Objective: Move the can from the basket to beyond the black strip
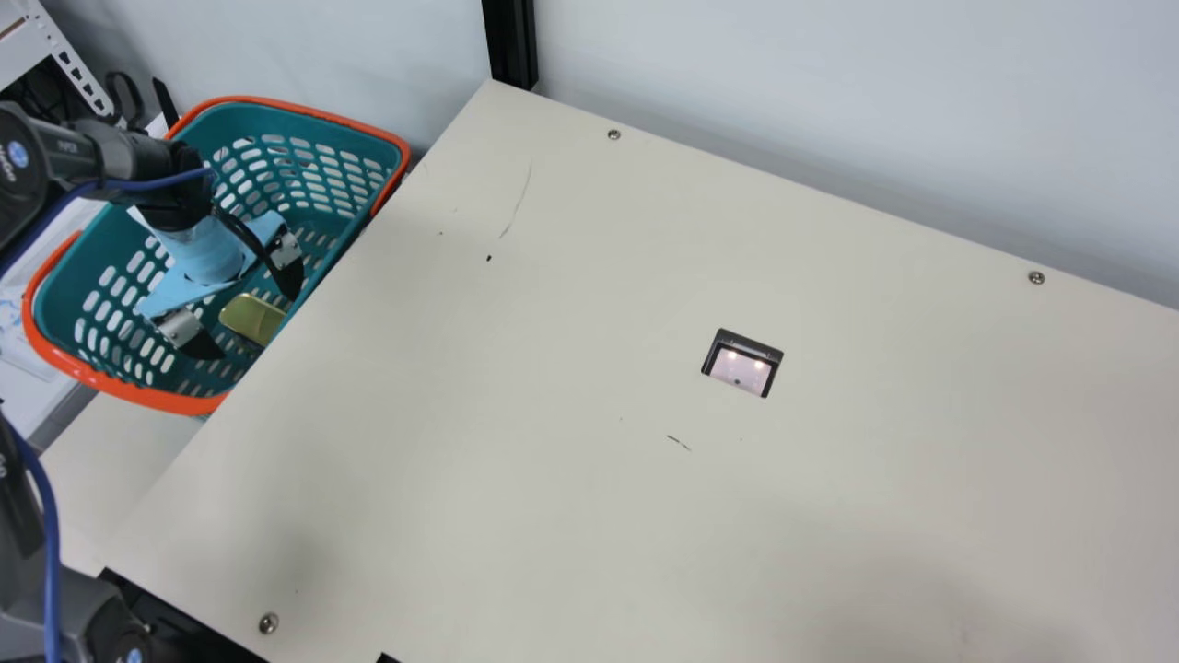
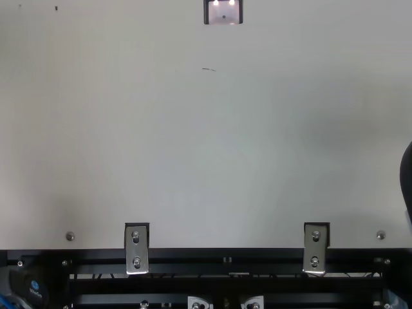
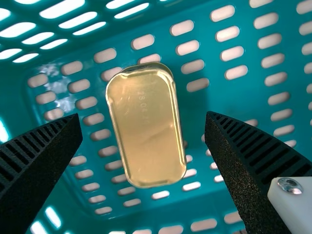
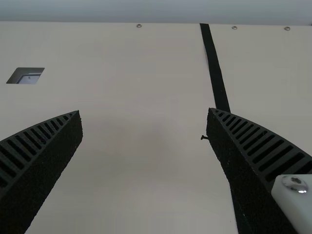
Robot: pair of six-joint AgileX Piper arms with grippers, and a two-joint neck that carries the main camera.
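Observation:
In the main view my left gripper (image 1: 250, 315) is down inside the teal basket (image 1: 313, 138) with orange handles, its fingers apart around the gold can (image 1: 252, 319). In the left wrist view the flat, rounded gold can (image 3: 146, 129) lies on the basket floor (image 3: 195, 105), between the wide-spread fingers of my left gripper (image 3: 143, 119) and touching neither. The right wrist view has my right gripper (image 4: 145, 113) open above the table with nothing between its fingers. The black strip (image 4: 214, 68) runs across the table there, partly behind one finger.
The basket stands against the left edge of the cream table (image 1: 553, 276). A rectangular cutout (image 1: 741, 364) lies in the tabletop, and a black post (image 1: 511, 41) rises at the far corner. Metal brackets (image 2: 136, 248) line the near edge.

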